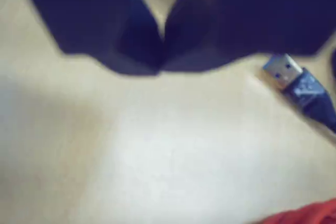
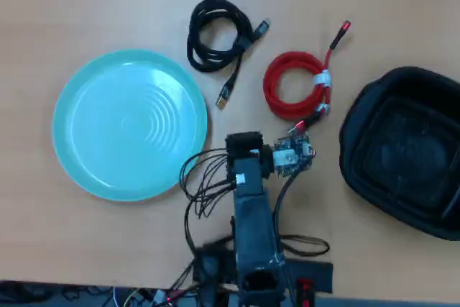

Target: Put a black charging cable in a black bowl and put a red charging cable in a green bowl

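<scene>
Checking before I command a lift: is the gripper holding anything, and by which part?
Nothing is held. The gripper shows empty, jaws nearly together; the black charging cable and red charging cable lie on the table.

**Lighting and image quality**

Overhead view: even, bright, diffuse illumination; the worktop shows only faint shadows. Soft glare lies on the green bowl. The black bowl is dark with little interior detail. Focus is moderate.

Wrist view: blurred in places, but the USB plug at the right is fairly sharp. The jaws form a dark, featureless mass at the top edge. A pale sheen crosses the worktop centre.
</scene>
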### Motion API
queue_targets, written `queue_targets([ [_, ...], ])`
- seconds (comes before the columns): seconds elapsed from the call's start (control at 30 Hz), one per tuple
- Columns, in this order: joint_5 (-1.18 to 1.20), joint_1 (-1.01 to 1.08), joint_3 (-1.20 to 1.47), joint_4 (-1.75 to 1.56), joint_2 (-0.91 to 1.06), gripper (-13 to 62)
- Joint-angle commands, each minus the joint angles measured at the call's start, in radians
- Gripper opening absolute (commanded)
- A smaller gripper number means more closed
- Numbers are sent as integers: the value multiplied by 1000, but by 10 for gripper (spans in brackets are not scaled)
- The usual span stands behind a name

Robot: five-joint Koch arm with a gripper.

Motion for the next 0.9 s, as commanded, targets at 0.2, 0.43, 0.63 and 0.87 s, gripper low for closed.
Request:
queue_targets([
  [0.2,-18,2,-55,-11,2,-75],
  [0.43,-28,-11,-267,60,-6,-75],
  [0.63,-34,-23,-551,215,-155,-74],
  [0.87,-37,-106,-620,100,-198,-73],
])
